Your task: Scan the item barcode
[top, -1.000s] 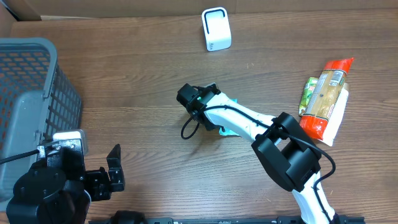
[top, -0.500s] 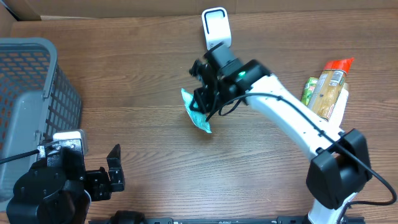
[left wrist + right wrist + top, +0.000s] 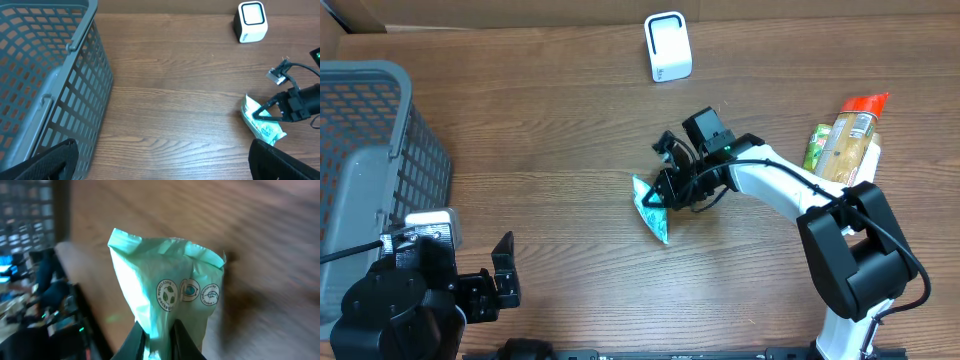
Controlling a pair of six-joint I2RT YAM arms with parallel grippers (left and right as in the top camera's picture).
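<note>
Overhead view: a pale teal-green pouch (image 3: 651, 209) sits at mid-table, with the right gripper (image 3: 663, 197) clamped tight on one end. The right wrist view shows its crimped top edge and three round printed emblems. A grey mesh basket (image 3: 370, 130) stands at the far left. Near it, the left gripper (image 3: 162, 150) has its jaws wide apart. A white scanner (image 3: 668, 46) sits at the far edge.

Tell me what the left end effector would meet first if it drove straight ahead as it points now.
Likely bare table: the open left end effector aims between the basket on its left and the green pouch, held by the right end effector, on its right. Depth is unclear.
</note>
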